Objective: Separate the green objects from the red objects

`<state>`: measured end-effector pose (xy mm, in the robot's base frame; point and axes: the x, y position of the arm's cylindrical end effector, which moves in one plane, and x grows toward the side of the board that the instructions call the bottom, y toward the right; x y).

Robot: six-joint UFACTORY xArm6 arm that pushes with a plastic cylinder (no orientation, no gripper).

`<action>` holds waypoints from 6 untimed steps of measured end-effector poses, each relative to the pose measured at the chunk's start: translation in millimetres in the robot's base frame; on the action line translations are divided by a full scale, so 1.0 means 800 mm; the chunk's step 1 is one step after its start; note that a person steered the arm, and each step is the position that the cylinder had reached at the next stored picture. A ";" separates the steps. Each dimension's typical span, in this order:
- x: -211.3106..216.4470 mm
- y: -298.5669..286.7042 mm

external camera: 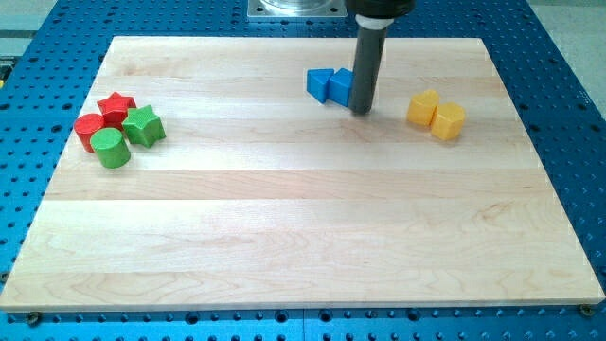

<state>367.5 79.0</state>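
At the view's left a red star block [117, 107], a red cylinder [90, 130], a green star block [144, 126] and a green cylinder [111, 149] sit bunched together, touching one another. My tip [362, 112] is far from them, at the view's upper middle, right beside the right-hand one of two blue blocks [329, 86]. The rod rises from it to the view's top edge.
Two yellow blocks [436, 115] sit touching at the view's upper right. The wooden board [303, 227] lies on a blue perforated table [568, 95]. A metal base [295, 8] shows at the view's top.
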 end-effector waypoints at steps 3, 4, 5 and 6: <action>-0.042 -0.304; -0.002 -0.337; 0.064 -0.353; 0.160 -0.324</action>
